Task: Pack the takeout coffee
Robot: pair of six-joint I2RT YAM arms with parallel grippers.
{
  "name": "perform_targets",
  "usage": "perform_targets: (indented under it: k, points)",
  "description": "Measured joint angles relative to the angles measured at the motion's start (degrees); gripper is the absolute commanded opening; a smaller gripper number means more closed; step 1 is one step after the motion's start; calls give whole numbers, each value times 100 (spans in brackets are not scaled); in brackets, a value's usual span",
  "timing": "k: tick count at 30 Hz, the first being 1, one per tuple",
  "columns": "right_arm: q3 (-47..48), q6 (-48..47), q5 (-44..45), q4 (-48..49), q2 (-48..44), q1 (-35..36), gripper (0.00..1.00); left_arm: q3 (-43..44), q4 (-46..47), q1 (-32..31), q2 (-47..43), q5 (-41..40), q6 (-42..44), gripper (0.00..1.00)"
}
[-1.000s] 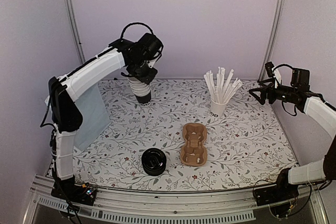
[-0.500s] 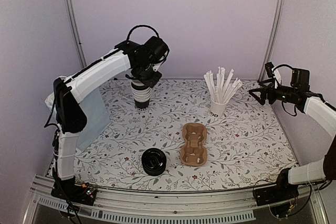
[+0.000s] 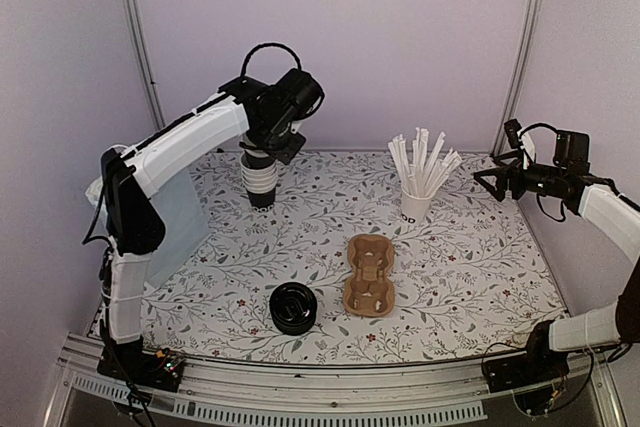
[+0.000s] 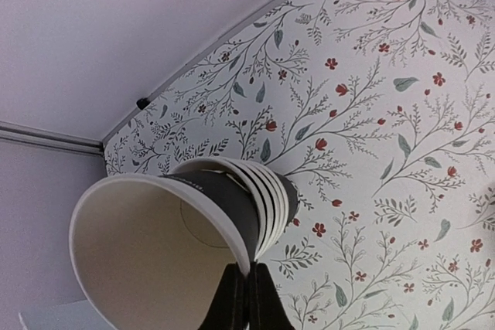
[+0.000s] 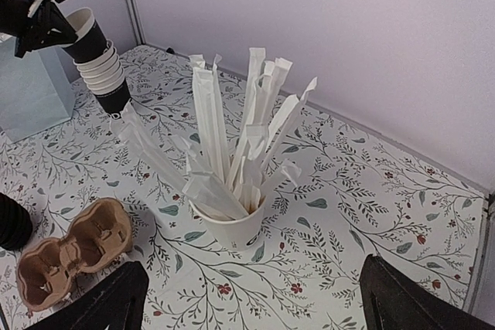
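Note:
A nested stack of black paper cups with whitish rims (image 3: 261,185) stands at the back left of the table. My left gripper (image 3: 256,154) is shut on the rim of the stack's top cup (image 4: 155,253), its fingertips (image 4: 249,276) pinching the wall; the cup still sits in the stack (image 4: 272,200). The stack also shows in the right wrist view (image 5: 102,71). A round black lid (image 3: 293,308) lies at the front. My right gripper (image 3: 492,179) is open and empty, held above the table right of the straw cup; both fingers (image 5: 100,303) are wide apart.
A white cup of paper-wrapped straws (image 3: 415,202) stands at the back right, and also shows in the right wrist view (image 5: 232,226). A brown pulp cup carrier (image 3: 369,274) lies in the middle. A pale blue bag (image 3: 178,215) stands at the left edge. Purple walls close in the table.
My left gripper has barely moved. The cup stack went from leaning to nearly upright. The right arm has not moved.

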Motion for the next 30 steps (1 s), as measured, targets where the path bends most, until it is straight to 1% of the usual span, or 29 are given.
perform_targets:
  k: [7, 11, 15, 21, 22, 25, 28, 30]
  points:
    - [0, -2, -42, -2, 2, 0, 99, 39, -81, -70, -4, -142, -13, 0]
    - [0, -2, -52, -2, 2, 0, 99, 138, -232, -144, -63, -459, -31, 0]
    - [0, -2, -52, -2, 2, 0, 99, 138, -380, -240, -304, -752, -118, 0]
    - [0, 0, -55, -9, 4, 0, 99, 140, -627, -492, -994, -1038, -363, 0]
    - [0, 0, -55, -11, 7, 0, 98, 140, -643, -562, -1104, -1001, -387, 0]
    - [28, -15, -57, -122, 9, 2, 88, -39, -595, -883, -1615, -640, -472, 0]
    - [304, -103, -57, -542, 9, 96, 81, -627, -527, -1178, -2157, -133, -549, 0]
    - [726, -251, -52, -946, 4, 358, 78, -1040, -522, -1298, -2374, 219, -608, 0]
